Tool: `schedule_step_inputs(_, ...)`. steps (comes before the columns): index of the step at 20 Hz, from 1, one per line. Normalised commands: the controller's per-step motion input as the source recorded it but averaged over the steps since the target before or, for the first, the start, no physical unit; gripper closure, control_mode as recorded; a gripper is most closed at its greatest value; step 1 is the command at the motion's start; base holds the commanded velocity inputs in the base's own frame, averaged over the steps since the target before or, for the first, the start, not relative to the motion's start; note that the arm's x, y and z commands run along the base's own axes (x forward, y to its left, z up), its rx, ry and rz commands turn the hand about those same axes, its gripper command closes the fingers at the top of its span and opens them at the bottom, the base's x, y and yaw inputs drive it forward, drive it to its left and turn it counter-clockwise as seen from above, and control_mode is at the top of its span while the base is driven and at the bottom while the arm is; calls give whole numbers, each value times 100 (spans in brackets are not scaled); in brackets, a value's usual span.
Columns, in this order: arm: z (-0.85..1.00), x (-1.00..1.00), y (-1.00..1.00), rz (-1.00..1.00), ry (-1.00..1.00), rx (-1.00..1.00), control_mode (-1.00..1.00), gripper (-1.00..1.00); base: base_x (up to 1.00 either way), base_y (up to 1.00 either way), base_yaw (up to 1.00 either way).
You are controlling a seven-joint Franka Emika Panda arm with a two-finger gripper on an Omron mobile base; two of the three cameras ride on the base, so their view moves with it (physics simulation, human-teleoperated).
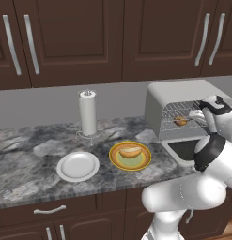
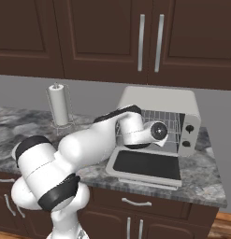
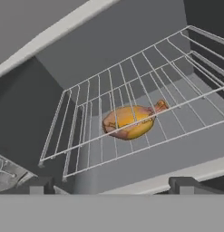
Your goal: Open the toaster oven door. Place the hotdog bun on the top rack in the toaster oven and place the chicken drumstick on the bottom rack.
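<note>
With our pincer (image 3: 111, 183) wide open and empty before the drumstick (image 3: 130, 121) on the bottom rack (image 3: 86, 149), we risk snagging wires when withdrawing.

Toaster oven (image 1: 157, 105) at right of frame, door (image 1: 185, 151) folded down flat. Drumstick (image 1: 181, 121) on a rack inside. Bun (image 1: 130, 152) on yellow plate (image 1: 118, 161) at centre; empty white plate (image 1: 78, 166) left of it; paper towel roll (image 1: 88, 112) behind, on table (image 1: 23, 159).
</note>
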Motion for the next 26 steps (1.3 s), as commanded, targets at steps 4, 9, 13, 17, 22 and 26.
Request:
schedule_step_inputs(4, 2, 6, 0, 0, 0, 20, -100, -100, 0, 0, 0)
schedule_step_inputs(9, -1, 12, 0, 0, 0, 7, -100, -100, 0, 0, 0)
schedule_step_inputs(13, -12, 18, 0, 0, 0, 0, -100, -100, 0, 0, 0)
schedule_step_inputs(17, -19, 16, 0, 0, 0, 0, -100, -100, 0, 0, 0)
schedule_step_inputs(22, -14, 13, 0, 0, -3, 0, -100, -100, 0, 0, 0)
schedule_step_inputs(26, -12, 8, -1, 0, -1, 0, -100, -100, 0, 0, 0)
